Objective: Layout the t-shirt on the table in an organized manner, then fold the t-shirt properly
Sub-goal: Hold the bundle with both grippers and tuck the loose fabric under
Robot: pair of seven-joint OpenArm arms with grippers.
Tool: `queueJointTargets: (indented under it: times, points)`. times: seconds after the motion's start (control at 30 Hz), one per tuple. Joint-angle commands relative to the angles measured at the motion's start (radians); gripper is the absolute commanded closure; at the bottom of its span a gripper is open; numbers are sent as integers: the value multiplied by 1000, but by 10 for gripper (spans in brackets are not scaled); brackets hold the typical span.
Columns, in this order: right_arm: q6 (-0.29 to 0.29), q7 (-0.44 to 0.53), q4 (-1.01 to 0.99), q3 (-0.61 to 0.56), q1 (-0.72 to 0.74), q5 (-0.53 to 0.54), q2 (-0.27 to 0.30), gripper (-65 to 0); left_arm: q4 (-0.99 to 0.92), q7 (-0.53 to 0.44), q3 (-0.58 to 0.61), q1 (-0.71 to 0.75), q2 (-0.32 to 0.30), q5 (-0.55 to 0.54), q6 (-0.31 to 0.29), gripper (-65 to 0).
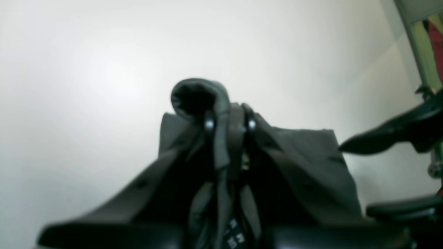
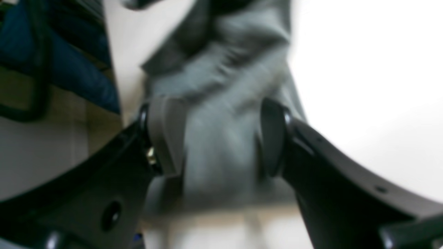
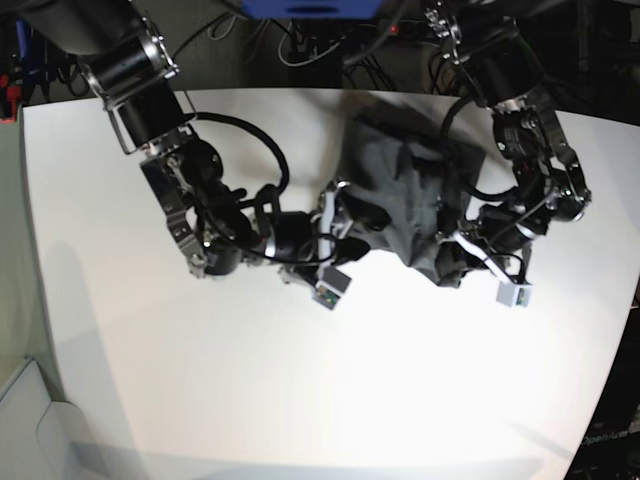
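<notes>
T-shirt [image 3: 405, 195] lies bunched on the table [image 3: 120, 330] near the middle of the far edge, well clear of all four corners. Its long axis runs roughly from the far edge toward the near-right; which end is collar and which hem cannot be told. Cloth is dark charcoal grey, soft and matte, heavily wrinkled, with ridges converging toward the near side where both tools meet it.

Left tool [image 1: 229, 125] is clamped on the t-shirt: in the left wrist view several layers of fabric stand pinched between the narrow fingertips, and a rolled loop of cloth curls above the tips. In the base view this tool [image 3: 452, 250] sits at the shirt's near-right margin.

Right tool [image 2: 221, 138] has its jaws apart, pale grey pads [image 2: 166, 135] on either side of a fold of the t-shirt [image 2: 221, 114]; the view is blurred, so contact with the pads cannot be confirmed. In the base view it [image 3: 340, 215] stands at the shirt's left margin.

Table is white, smooth and matte. Black cables [image 3: 255, 150] loop along the right arm.
</notes>
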Motion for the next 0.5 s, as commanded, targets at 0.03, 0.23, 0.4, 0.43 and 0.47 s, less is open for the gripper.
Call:
queueJointTargets:
  times: [0.03, 0.23, 0.4, 0.43, 0.47]
  points:
    - [7, 20, 18, 4, 22, 19, -4, -358, 26, -22, 3, -11, -7, -35, -6, -3]
    - [7, 20, 21, 6, 16, 21, -4, -358, 43, 46, 1, -8, -8, -30, -6, -3]
    - [7, 20, 19, 6, 15, 21, -6, -358, 96, 73, 0, 5, -16, -23, -6, -3]
    - [7, 20, 19, 4, 13, 21, -6, -358, 95, 73, 0, 13, -26, -17, -6, -3]
    - [7, 20, 18, 3, 12, 21, -6, -358, 90, 70, 0, 16, -34, -7, -6, -3]
